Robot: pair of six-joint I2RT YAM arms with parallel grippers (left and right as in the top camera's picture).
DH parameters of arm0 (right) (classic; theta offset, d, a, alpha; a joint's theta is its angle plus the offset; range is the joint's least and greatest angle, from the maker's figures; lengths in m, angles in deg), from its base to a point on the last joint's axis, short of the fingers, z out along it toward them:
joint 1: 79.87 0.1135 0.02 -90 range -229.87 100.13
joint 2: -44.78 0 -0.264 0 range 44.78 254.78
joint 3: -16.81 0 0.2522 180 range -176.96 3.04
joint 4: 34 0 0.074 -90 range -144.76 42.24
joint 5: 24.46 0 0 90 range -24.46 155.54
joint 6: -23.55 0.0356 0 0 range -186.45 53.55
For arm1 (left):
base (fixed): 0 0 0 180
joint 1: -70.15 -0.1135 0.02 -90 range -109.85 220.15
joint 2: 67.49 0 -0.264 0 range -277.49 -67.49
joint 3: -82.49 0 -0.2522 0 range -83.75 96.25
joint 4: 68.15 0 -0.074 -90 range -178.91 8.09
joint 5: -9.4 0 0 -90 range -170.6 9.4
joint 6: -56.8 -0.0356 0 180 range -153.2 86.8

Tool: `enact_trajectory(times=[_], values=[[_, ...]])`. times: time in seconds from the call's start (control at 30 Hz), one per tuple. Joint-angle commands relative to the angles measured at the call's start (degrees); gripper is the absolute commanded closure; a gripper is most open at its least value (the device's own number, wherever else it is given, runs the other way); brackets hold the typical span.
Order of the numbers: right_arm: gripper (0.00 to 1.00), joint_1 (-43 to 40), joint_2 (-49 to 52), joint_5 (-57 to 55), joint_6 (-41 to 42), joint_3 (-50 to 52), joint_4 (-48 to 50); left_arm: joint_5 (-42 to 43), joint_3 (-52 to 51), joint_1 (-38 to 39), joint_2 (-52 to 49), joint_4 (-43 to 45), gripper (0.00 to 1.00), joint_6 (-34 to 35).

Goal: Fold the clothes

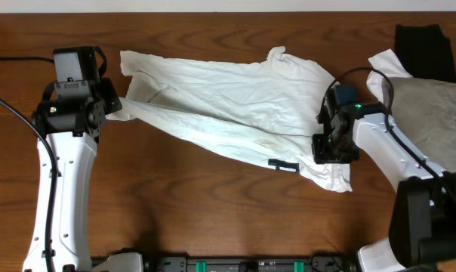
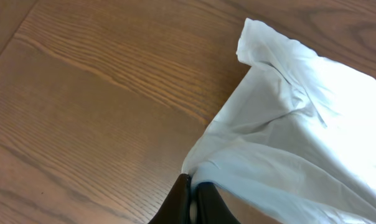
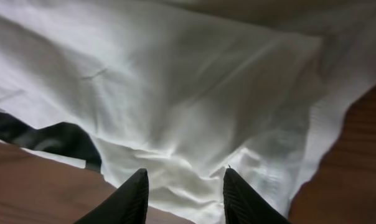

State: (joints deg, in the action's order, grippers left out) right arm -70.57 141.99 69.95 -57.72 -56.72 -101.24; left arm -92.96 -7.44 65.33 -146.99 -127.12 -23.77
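Hold the T-shirt [image 1: 235,98] taut in the clamped left pincer [image 2: 192,182]; sink the parted right pincer [image 3: 185,172] squarely into the cloth before closing.

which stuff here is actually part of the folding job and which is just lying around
Part of the job: white T-shirt, pinched by the left gripper, right gripper open over its other end; grey-beige garment; black garment.
Just there: black cable at the left edge; wooden table.
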Motion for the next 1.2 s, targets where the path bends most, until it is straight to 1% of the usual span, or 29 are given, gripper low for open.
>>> enact_trajectory(times=[0.0,0.47,0.6,1.17], values=[[0.62,0.52,0.70,0.57,0.66,0.44,-0.04,-0.07,-0.24,-0.26,0.74,-0.20,0.94,0.98],[0.63,0.52,0.74,0.46,0.68,0.52,1.05,-0.07,-0.24,-0.26,0.74,-0.68,0.94,0.98],[0.64,0.52,0.76,-0.52,2.43,0.55,1.99,-0.07,-0.24,-0.26,0.74,-0.79,0.94,0.98],[0.64,0.52,0.98,-1.18,2.80,0.55,2.75,-0.09,-0.24,-0.26,0.74,-0.87,0.94,0.96]])
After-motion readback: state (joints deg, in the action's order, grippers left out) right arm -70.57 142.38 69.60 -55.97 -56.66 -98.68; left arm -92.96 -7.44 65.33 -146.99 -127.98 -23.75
